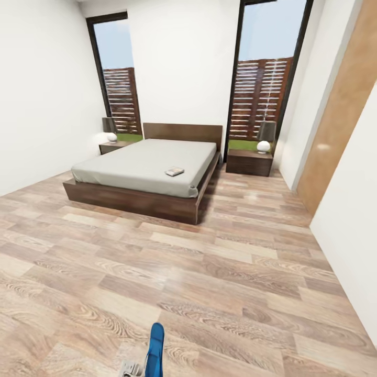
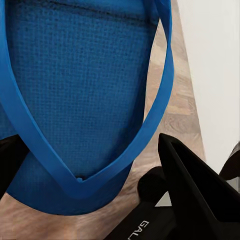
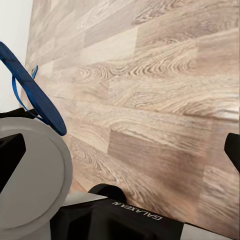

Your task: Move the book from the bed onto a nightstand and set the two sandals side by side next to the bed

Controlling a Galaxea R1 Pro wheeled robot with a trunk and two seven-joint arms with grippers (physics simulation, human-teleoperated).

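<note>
I'm carrying a light, floppy sandal [image 2: 75, 100] in the left tool [image 2: 95, 175], clamped near its strap | right tool [image 3: 120, 170] spread apart | book [image 1: 174, 171] lying on the bed [image 1: 131, 167], thin, best pinched by an edge

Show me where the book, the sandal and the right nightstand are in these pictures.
book [image 1: 174, 171]: head view, middle of its cover, on the bed.
sandal [image 2: 75, 85]: left wrist view, textured blue sole.
right nightstand [image 1: 249, 163]: head view, its dark front face.

A small thin paperback book [image 1: 174, 171] lies on the large low dark-framed bed [image 1: 131, 196], between two low dark wood nightstands [image 1: 249, 162], one at each side.
</note>
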